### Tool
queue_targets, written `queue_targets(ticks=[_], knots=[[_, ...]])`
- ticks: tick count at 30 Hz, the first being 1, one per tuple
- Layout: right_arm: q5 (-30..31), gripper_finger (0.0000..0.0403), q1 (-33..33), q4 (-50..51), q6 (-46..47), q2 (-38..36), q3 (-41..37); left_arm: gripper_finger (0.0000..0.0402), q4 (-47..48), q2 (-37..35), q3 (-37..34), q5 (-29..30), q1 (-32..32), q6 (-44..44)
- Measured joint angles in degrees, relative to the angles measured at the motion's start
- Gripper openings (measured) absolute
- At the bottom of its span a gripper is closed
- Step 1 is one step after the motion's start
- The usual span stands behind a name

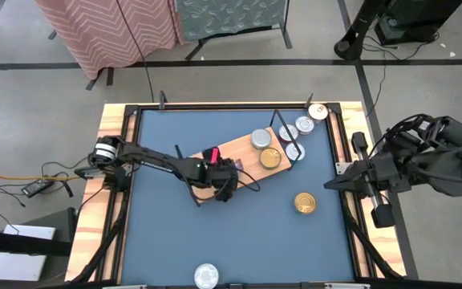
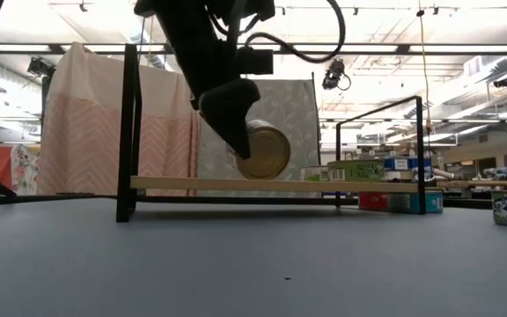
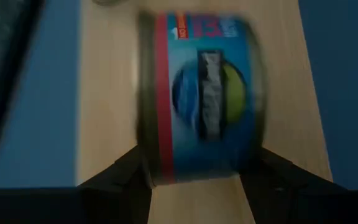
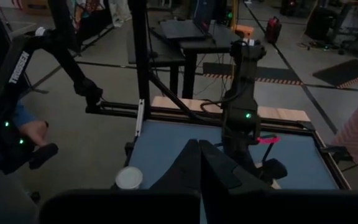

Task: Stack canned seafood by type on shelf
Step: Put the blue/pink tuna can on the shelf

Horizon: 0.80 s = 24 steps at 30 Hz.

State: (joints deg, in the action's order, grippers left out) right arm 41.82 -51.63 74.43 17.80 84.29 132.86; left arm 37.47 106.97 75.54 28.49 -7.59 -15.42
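- The left gripper (image 1: 224, 178) is seen over the near-left end of the rectangular light-wood shelf board (image 1: 243, 152) with thin black wire end frames, which lies at an angle on the blue table surface (image 1: 167, 233).
- A small round tin with a blue side label (image 3: 201, 99) is clamped between the left gripper's dark fingers (image 3: 126, 171); in the low view this tin (image 2: 264, 151) is held on edge, its gold end facing the camera, just above the board (image 2: 271, 185).
- Two tins, one with a silver lid (image 1: 261, 139) and one with a gold lid (image 1: 270, 158), are seen on the board's far-right part.
- Three silver-lidded tins (image 1: 297, 131) lie just beyond the board's right end, and another (image 1: 318, 111) lies by the table's far-right corner.
- A lone gold-lidded tin (image 1: 305, 203) rests on the table, near the right side.
- A silver-lidded tin (image 1: 205, 275) lies at the near edge.
- The right gripper (image 1: 330, 185) is parked at the table's right rim, its fingers (image 4: 201, 165) pressed together.
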Motion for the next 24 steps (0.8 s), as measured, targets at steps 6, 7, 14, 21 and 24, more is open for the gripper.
queue_targets(ticks=[6,7,14,21,24], knots=[[0.75,0.0005,-0.96,-0.39,0.35,-0.02,0.01,0.0196,-0.35,1.65,-0.28,-2.12,-0.51,-0.09],[0.76,0.0005,-0.97,-0.39,0.49,-0.02,0.01,0.0196,-0.69,1.73,-0.26,-1.98,-0.57,-0.23],[0.75,0.0005,-1.23,-0.7,0.59,-0.02,-0.01,0.0195,-0.76,1.84,-0.21,-2.08,-0.79,-0.88],[0.7,0.0005,-1.23,-0.71,0.54,-0.02,0.01,0.0195,-0.39,1.89,-0.28,-0.9,-0.83,-1.57],[0.58,0.0005,-1.23,-0.7,0.48,-0.02,0.0,0.0195,-0.28,2.06,-0.28,-0.67,-0.83,-1.31]])
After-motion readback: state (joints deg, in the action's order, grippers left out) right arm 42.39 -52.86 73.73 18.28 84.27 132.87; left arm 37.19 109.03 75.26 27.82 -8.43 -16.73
